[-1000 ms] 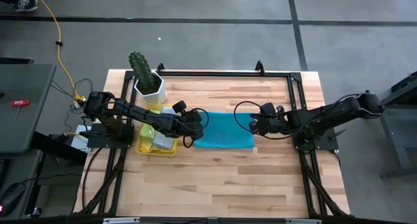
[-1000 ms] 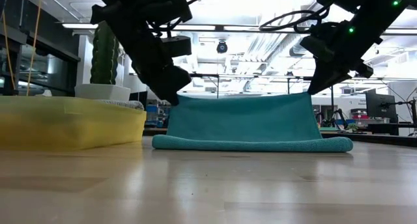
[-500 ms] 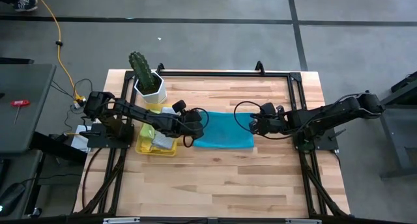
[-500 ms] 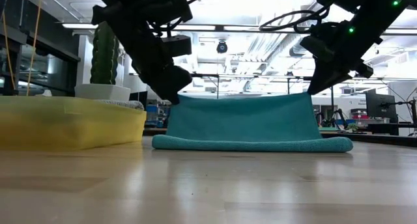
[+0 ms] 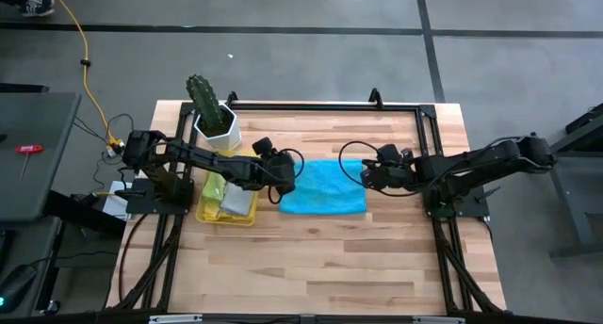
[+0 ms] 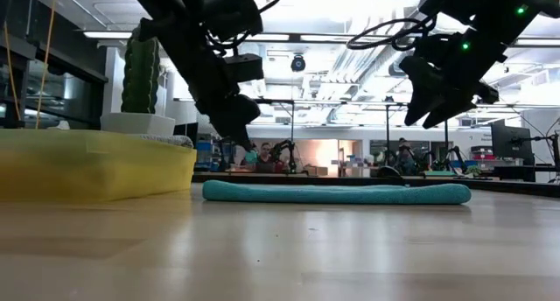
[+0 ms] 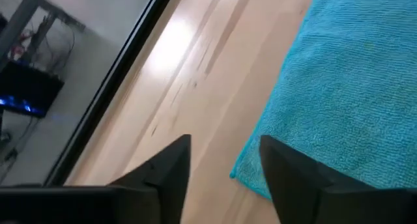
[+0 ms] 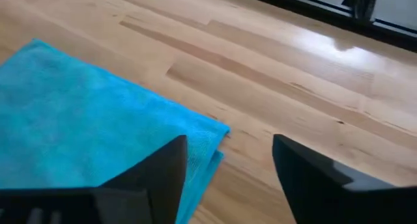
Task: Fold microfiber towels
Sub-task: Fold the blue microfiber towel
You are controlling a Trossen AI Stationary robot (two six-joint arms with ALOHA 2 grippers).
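Towel: a light blue microfiber towel (image 5: 324, 186) with a fine looped pile, lying folded flat near the middle of the counter (image 5: 311, 258); from the low view it reads as a long soft roll-edged strip (image 6: 337, 192).
Towel corners: one folded corner lies beyond the left gripper's fingers (image 7: 257, 172), another beyond the right gripper's (image 8: 212, 136), two layers visible at the edge.
Counter: pale wooden planks with a light sheen, bordered by a black metal frame (image 5: 325, 105).
Tray: translucent yellow plastic tray (image 5: 226, 203), rigid, just left of the towel, holding more cloths, yellow and grey.
Cactus: green ribbed column in a white faceted pot (image 5: 216, 122) at the far left of the counter.
Left gripper: (image 5: 280, 176) above the towel's left edge, fingers parted, holding nothing.
Right gripper: (image 5: 366, 172) above the towel's right edge, fingers parted wide, holding nothing.
Change: a second ago both grippers pinched the towel's upper edge and held it up like a curtain; now that edge has dropped, the towel lies flat, and both grippers stand open, clear of it.
Writing: none legible.
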